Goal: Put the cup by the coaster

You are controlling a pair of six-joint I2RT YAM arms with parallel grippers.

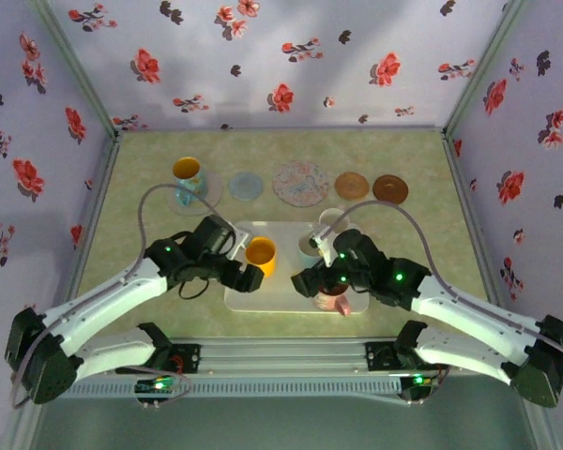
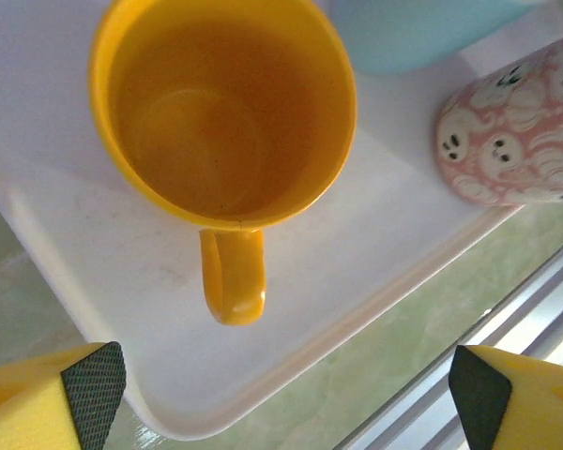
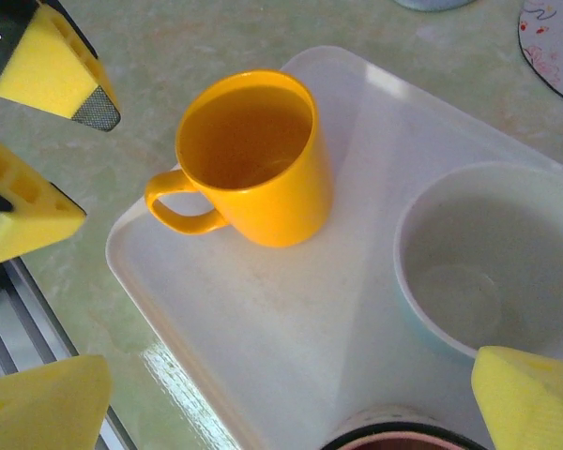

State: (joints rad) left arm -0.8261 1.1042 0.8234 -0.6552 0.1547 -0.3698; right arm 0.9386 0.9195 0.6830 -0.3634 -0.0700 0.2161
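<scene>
A yellow mug [image 2: 225, 112] is seen upright on a white tray [image 2: 357, 272], flanked by the left gripper [image 2: 286, 389] and right gripper [image 3: 291, 412], jaws spread apart.

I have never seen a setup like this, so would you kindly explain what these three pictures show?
These are two robot arms bolted at a table's near edge. One picture looks down from above; the other two come from cameras on each wrist.

On the green tabletop lies a white plastic tray carrying a yellow handled mug, a pale bowl-like cup and a pink patterned cup. Behind it runs a row of round coasters, one bearing a blue cup with a yellow inside.

The left pincer hangs open over the mug's handle; the right pincer is open too. Nothing is held.
</scene>
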